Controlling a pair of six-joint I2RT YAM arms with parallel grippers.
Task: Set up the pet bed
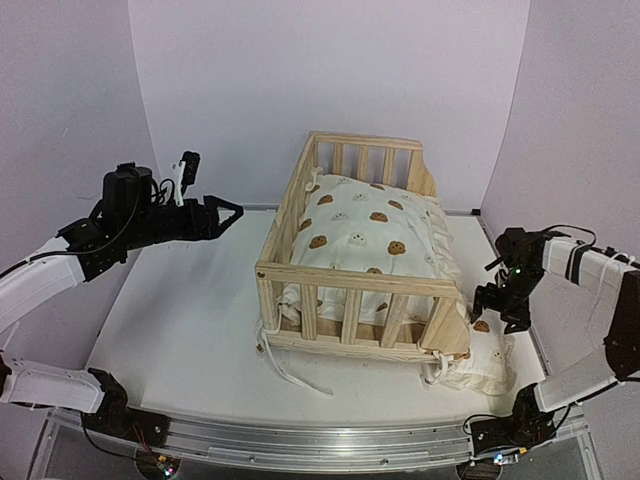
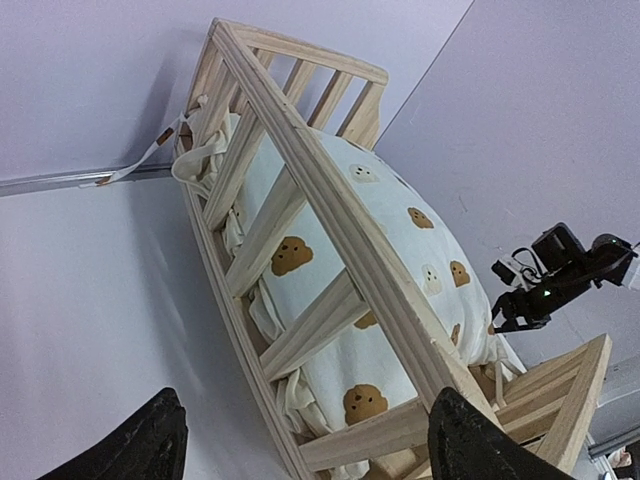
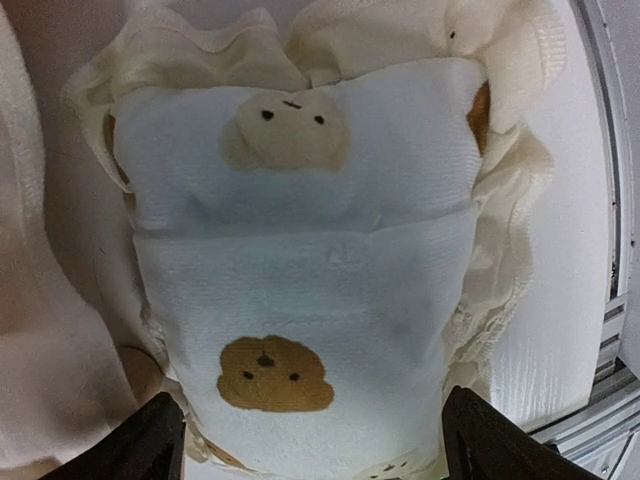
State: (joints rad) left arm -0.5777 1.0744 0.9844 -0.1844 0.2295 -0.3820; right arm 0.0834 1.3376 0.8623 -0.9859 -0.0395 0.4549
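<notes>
Pale violet walls are enclosing a white surface (image 1: 170, 330) on three sides.

Pet bed (image 1: 360, 285) is sitting upright on its feet, right of the middle of the surface. Its long axis is running from the far edge toward the near edge. Bear-print cushion (image 1: 365, 235) is lying inside it, bulging above the base and filling the frame. Ties (image 2: 195, 150) are hanging out through the left rail near its far end, and more are trailing onto the surface at the near end. Small matching pillow (image 3: 300, 280) is lying outside the bed, on the surface just beside the near right corner post.

Handling, judged: the frame is looking stiff and fairly light. Being smooth bare pine, it is likely to be sliding on the surface rather than tipping if pushed low. Slats are looking thin, so I am treating them as the weak part. Best hold is looking like the top rail (image 2: 330, 190) or a corner post, where jaws can be straddling solid wood. Cushion and pillow are soft and are offering no purchase on the frame.

Left jaws are standing wide apart, holding nothing. They are hanging above the left half of the surface, well apart from the bed and pointing toward its left rail. Right jaws are also standing apart and empty, hovering directly over the pillow near the right edge. Whether they are touching the fabric I cannot tell.
</notes>
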